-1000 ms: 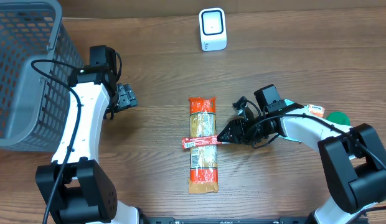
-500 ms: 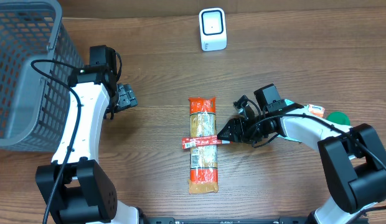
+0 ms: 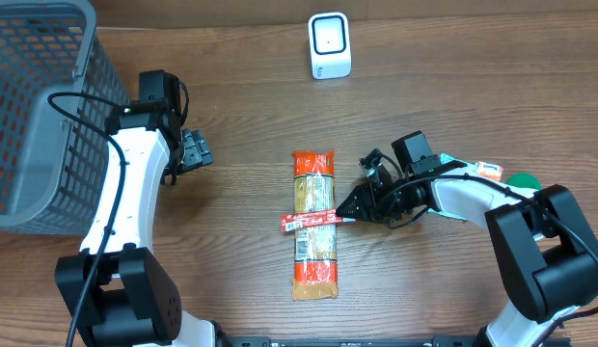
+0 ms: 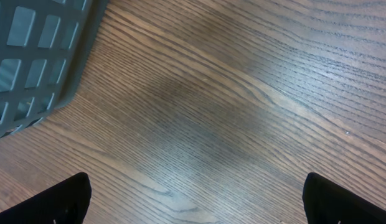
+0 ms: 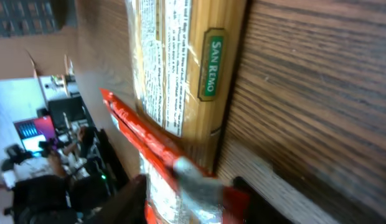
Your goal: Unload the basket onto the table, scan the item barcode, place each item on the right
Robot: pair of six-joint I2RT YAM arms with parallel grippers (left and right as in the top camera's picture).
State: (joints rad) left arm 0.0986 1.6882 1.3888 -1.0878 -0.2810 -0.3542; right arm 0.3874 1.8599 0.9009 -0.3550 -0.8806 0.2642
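Overhead, our right hand (image 3: 349, 216) sits half-closed at the red sachet lying across the spaghetti packet; we cannot tell whether it grips. Left hand (image 3: 200, 150) wide, empty. Scanner (image 3: 330, 45) beyond the packet; scanning remains.

Under the left gripper (image 3: 195, 151) there is only bare table (image 4: 211, 112) — lots of room below it. The grey basket (image 4: 78, 62) stands close beside it, past one finger. Right at the tips of the right gripper (image 3: 349, 214) lies the long pasta pack (image 3: 314, 241) — no way straight ahead.
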